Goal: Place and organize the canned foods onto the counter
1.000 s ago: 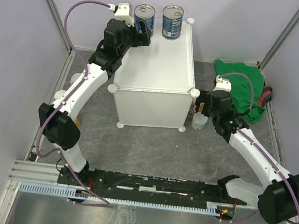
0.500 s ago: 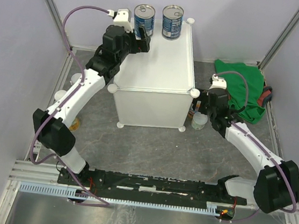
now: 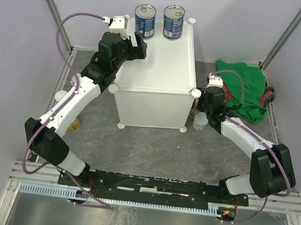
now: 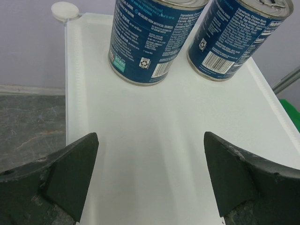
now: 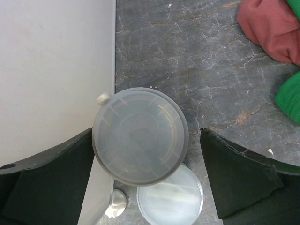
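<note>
left blue can (image 3: 145, 19), right blue can (image 3: 173, 21): upright, long axes vertical, pull-tab tops up; side by side at the far end of the worktop (image 3: 161, 65), close but apart.
white-lidded can (image 5: 140, 136): upright on the grey floor (image 5: 197, 70), lid up, just beside the cabinet's near right corner.
second lidded can (image 5: 169, 197): right against the first, partly under its rim in this view; contact impossible to tell.
left jaws: spread wide, empty, above the left side of the worktop, pointing toward the two blue cans, well short of them.
right jaws: spread wide, pointing down at a slant, one finger on each side of the white lid; no contact visible, nothing gripped.
left wrist view: barcodes and label print on the blue cans, unreadable from above.
right wrist view: ribs on the lid and the gaps beside both fingers; from the top view, jaws hidden under the wrist.
top view: both arms, the whole cabinet, green cloth (image 3: 246, 85) on the floor to the right.
</note>
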Action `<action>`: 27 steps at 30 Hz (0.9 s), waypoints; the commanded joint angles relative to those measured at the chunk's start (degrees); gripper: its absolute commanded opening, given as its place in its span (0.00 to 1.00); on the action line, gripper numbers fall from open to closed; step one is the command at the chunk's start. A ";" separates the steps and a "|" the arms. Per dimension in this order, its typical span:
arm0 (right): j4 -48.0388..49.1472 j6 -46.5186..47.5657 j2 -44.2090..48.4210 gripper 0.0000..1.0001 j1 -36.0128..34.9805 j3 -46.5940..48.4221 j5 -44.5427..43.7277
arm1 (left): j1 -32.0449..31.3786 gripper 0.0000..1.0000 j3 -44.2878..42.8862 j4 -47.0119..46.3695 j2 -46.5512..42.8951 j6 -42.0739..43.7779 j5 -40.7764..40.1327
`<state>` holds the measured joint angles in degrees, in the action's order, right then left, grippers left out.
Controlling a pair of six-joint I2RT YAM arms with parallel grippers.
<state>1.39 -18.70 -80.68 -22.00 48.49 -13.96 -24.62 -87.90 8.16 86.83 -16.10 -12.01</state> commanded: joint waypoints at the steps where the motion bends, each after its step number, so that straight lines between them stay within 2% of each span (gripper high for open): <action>1: 6.45 0.68 -1.75 0.96 -0.49 1.52 0.62 | -0.19 0.99 1.33 -1.16 -3.88 -2.58 -2.00; 18: 9.58 0.68 -0.15 0.49 -0.40 -0.76 -3.32 | -0.29 0.99 7.33 0.30 -11.49 -4.60 -9.81; 27: 1.89 3.14 5.64 0.38 -0.41 5.72 -9.21 | -0.26 0.99 8.69 1.09 -15.57 -7.92 -14.93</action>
<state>1.58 -17.23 -80.53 -22.39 47.68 -18.15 -24.62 -79.83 10.39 73.93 -19.97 -22.76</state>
